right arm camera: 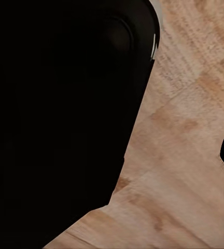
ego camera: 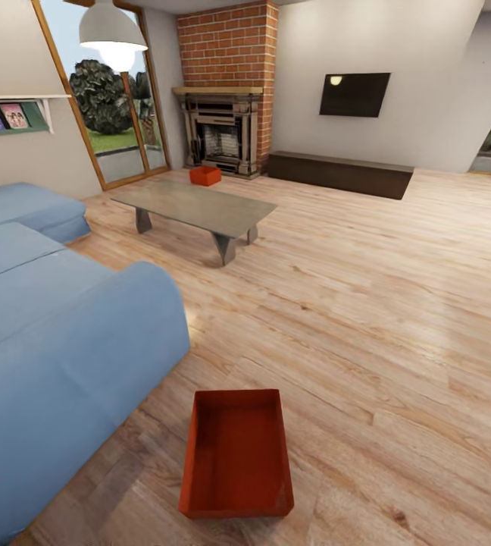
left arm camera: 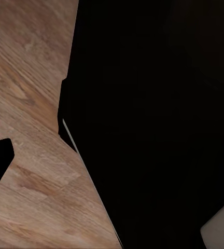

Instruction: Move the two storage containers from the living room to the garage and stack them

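Observation:
I am in the living room with its light wood plank floor [ego camera: 367,318]. One red-orange open-top storage container [ego camera: 236,453] lies empty on the planks right in front of me, beside the blue sofa [ego camera: 56,356]. The other storage container [ego camera: 204,175] sits far off on the floor, in front of the brick fireplace [ego camera: 223,136] and behind the low grey table [ego camera: 196,206]. In both wrist views, dark robot body parts hang over wood floor [left arm camera: 34,197] [right arm camera: 184,155]. A dark tip sits at each frame's edge, and I cannot make out the finger spacing from it.
The sofa fills the left side, close to the near container. A long dark low bench [ego camera: 340,173] runs under the wall TV [ego camera: 354,94]. A glass door [ego camera: 117,114] stands left of the fireplace. Open plank floor stretches to the right and ahead.

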`<state>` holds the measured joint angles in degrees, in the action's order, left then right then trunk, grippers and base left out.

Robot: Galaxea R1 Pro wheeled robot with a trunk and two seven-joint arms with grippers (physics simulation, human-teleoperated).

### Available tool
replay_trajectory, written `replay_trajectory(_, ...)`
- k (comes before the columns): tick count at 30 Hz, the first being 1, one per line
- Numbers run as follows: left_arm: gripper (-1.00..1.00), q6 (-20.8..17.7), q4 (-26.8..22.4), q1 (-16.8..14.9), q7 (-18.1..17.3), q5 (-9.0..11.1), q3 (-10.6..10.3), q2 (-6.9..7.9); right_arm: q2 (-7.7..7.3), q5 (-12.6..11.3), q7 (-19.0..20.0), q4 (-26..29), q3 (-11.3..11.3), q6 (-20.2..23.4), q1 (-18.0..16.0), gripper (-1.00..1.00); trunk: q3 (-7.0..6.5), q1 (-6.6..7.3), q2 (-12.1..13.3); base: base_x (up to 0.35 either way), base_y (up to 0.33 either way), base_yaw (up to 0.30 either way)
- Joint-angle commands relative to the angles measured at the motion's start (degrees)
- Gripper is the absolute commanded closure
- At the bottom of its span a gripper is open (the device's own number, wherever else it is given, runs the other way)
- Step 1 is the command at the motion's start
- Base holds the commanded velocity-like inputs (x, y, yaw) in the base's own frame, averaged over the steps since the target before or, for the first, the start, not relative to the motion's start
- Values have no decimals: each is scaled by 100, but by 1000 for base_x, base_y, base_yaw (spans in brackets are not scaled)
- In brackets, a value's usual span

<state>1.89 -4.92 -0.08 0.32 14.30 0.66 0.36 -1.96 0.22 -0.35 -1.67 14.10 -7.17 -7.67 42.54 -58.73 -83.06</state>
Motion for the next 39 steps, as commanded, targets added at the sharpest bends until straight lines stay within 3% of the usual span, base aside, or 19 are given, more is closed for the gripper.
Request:
replay_trajectory(1, -100, 13, 0, -1, 3, 20, 4, 0, -1, 3, -5, -18, 22, -33, -6, -100, 4, 0, -2, 0, 0, 251)
replay_trajectory(11, -100, 13, 0, -1, 3, 20, 4, 0, 1, -5, -67, -18, 22, -31, -6, -100, 4, 0, -2, 0, 0, 202)
replay_trajectory(20, -100, 13, 3, -1, 3, 20, 4, 0, 35, -7, -97, -18, 22, -31, -6, -100, 16, 0, -2, 0, 0, 23)
replay_trajectory(39, -100, 13, 3, -1, 3, 23, 4, 0, 28, -31, -108, -18, 14, -31, -6, -100, 179, 0, -2, 0, 0, 1)
